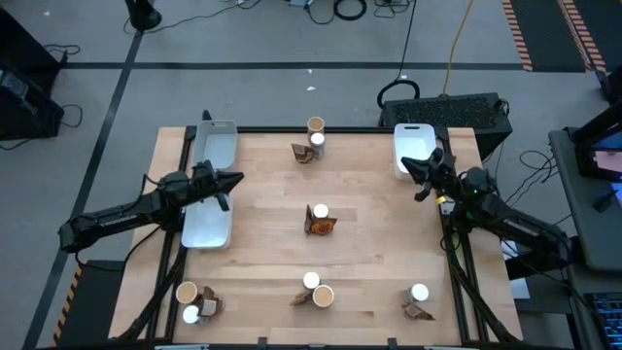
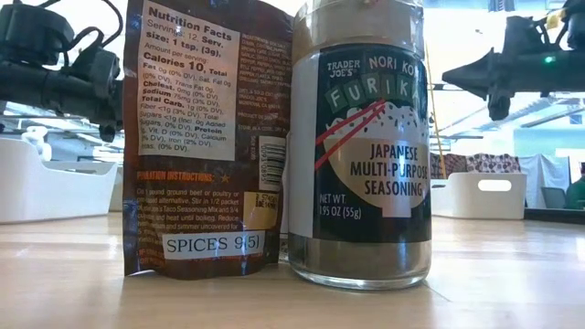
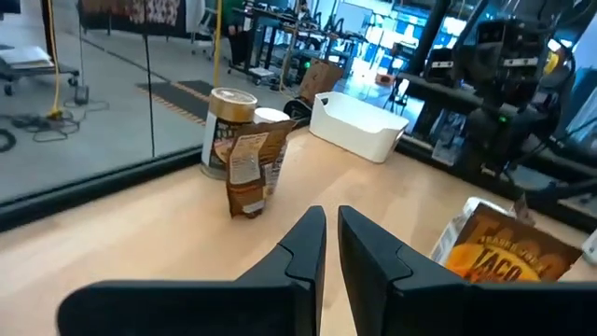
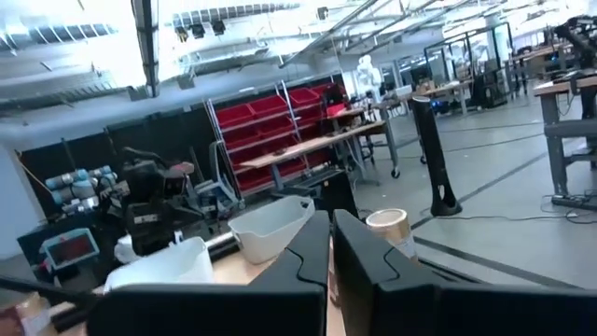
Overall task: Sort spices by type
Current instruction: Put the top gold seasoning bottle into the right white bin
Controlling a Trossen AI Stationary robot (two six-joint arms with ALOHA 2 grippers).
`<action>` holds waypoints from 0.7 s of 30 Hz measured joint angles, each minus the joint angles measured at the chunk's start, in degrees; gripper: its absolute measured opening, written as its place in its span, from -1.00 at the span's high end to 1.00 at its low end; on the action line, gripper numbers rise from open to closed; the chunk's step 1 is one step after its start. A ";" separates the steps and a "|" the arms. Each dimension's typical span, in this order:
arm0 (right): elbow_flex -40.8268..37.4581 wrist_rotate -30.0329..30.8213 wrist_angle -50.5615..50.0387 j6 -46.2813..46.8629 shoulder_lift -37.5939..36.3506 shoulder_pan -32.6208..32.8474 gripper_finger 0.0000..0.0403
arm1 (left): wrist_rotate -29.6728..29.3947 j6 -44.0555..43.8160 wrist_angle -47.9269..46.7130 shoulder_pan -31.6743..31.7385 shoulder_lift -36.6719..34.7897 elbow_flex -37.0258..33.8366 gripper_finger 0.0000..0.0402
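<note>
High view alone showed the full layout: spices sat in small clusters across the pale wood-plank bench [image 1: 262,194] — one at the far edge centre [image 1: 311,142], one at mid-bench [image 1: 319,220], three along the near edge at left [image 1: 195,301], centre [image 1: 316,290] and right [image 1: 418,301]. Three white rectangular trays were there, two by the left gripper [image 1: 236,179], one [image 1: 413,146] by the right gripper [image 1: 409,165].

Low view gave only a close-up the others lacked: a crinkled brown packet [image 2: 208,137] labelled "SPICES" standing just beside a dark glass furikake jar [image 2: 361,155].

Left wrist view showed the fingers [image 3: 308,245] nearly together, holding nothing, aimed at a tan-lidded jar [image 3: 227,131] with a packet [image 3: 252,173] leaning in front; a glossy taco packet [image 3: 504,252] lay at the side.

Right wrist view showed its fingers [image 4: 300,257] closed on nothing, a tan lid [image 4: 387,224] beyond.
</note>
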 joint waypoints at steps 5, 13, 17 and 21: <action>0.00 -0.30 7.01 -0.33 5.56 0.00 1.00 | -0.21 -0.17 3.22 0.00 0.00 0.00 0.81; 0.98 -0.71 17.86 -1.41 15.09 0.02 0.92 | 0.04 -0.74 9.39 0.00 0.00 0.00 0.81; 6.07 -4.02 17.15 -1.78 20.28 0.04 0.85 | 3.11 -0.11 9.67 0.00 0.00 0.00 0.81; 14.32 -8.44 11.51 -3.52 26.64 0.40 0.76 | 12.88 3.61 7.84 -0.02 0.30 0.71 0.81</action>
